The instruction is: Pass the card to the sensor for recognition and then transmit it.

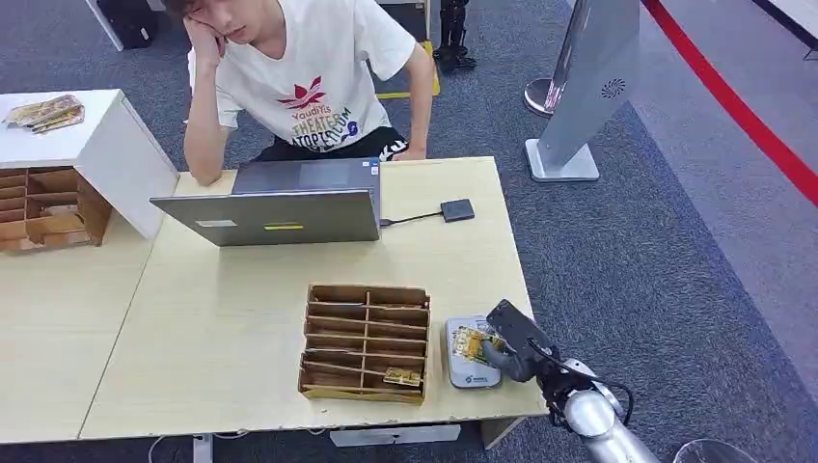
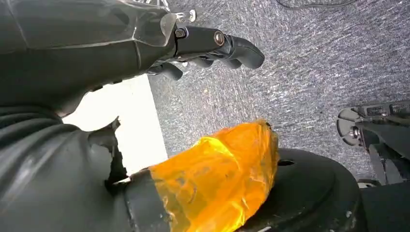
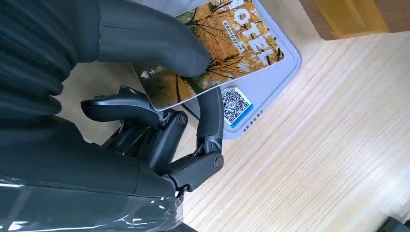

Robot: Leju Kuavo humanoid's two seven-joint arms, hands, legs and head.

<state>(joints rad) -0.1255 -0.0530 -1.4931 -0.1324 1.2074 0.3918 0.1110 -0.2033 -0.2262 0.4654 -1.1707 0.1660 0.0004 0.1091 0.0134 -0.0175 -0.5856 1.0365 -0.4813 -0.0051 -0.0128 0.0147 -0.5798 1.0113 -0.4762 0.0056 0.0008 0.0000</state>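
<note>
Card [image 3: 227, 46] pinched by right robot hand [image 1: 509, 349] over sensor [image 3: 270, 82] | organizer [image 1: 365, 341] beside

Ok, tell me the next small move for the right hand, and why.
Probably lower the card flat onto the sensor. The right hand pinches it over the grey pad, but whether it touches cannot be told, so a reading seems not assured. Passing it on comes afterwards.

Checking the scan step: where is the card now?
Head view: the card is pinched in the right hand over the grey sensor, right of the wooden organizer.
</note>
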